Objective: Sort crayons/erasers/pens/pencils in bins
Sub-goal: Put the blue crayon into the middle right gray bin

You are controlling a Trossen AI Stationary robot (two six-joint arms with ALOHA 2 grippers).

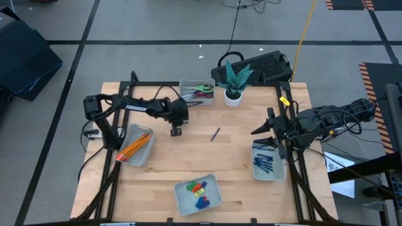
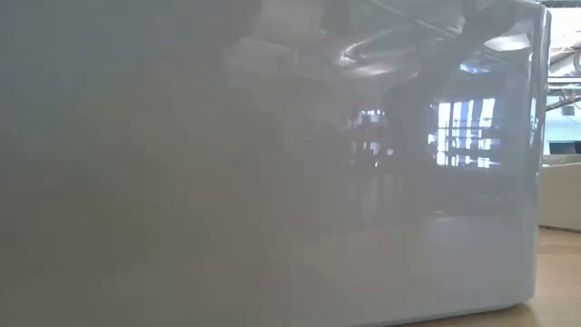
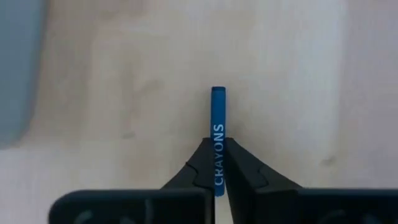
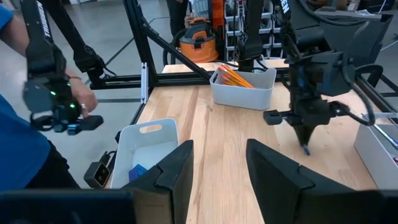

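My left gripper (image 1: pixel 176 130) hangs over the table's middle left, pointing down, shut on a blue crayon (image 3: pixel 217 124) printed "CRAYONS". My right gripper (image 4: pixel 217 168) stands open and bare at the table's right, above the bin of dark blue pens (image 1: pixel 267 162). A bin with orange pencils (image 1: pixel 135 145) lies left of my left gripper. A bin with coloured erasers (image 1: pixel 198 193) lies at the near edge. One dark thin stick (image 1: pixel 215 133) lies flat on the wood between the arms. My left gripper pinches the crayon's wrapped shaft (image 3: pixel 217 163) between its two fingertips (image 3: pixel 200 167), from above. The crayon lies level across the fingertips and sticks out on either side of them. Whether it touches the table, I cannot tell.
A far bin (image 1: pixel 196 91) holds scissors, beside a white plant pot (image 1: pixel 233 95). A black case lies behind the table. A person in blue (image 4: pixel 25 149) stands at the table's near side. A grey bin wall (image 2: pixel 272 163) fills the low view.
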